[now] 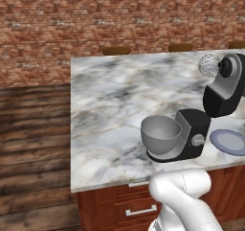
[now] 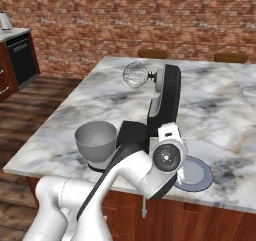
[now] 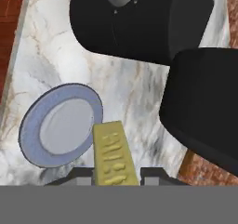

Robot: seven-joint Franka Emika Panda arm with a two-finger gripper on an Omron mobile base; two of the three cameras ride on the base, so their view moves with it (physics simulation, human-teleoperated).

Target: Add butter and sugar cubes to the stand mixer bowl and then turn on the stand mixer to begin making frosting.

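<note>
Step in hand, by the look of it: carrying the butter (image 3: 114, 153) toward the stand mixer bowl (image 1: 160, 134), with nothing dropped in yet.

In the hand view, jaws clamped on the butter at the bottom centre of the frame, the pale-yellow stick jutting upward between the two dark finger tips, its far end overlapping the right rim of the blue-grey plate (image 3: 32, 125). Gripper (image 3: 116, 174) raised above the marble counter (image 3: 130, 93), with the stand mixer (image 3: 144, 21) dark across the top and right of that frame.

In the left base view, bowl seated on the mixer's black base at centre right, open, looking empty from here. Mixer head tilted back, wire whisk (image 1: 208, 64) lifted at the upper right, clear of the bowl. Small silver knob (image 1: 197, 140) on the base, just right of the bowl. Plate at the far right edge, beside the base.

In the right base view, arm's wrist at lower centre, in front of the mixer column, with the bowl to the left of it.

No sugar cubes to be made out in these frames.

Next move, as a judgement: swing left past the mixer column, over the bowl's rim, then release above the open mouth. Sugar and the knob still to come.
</note>
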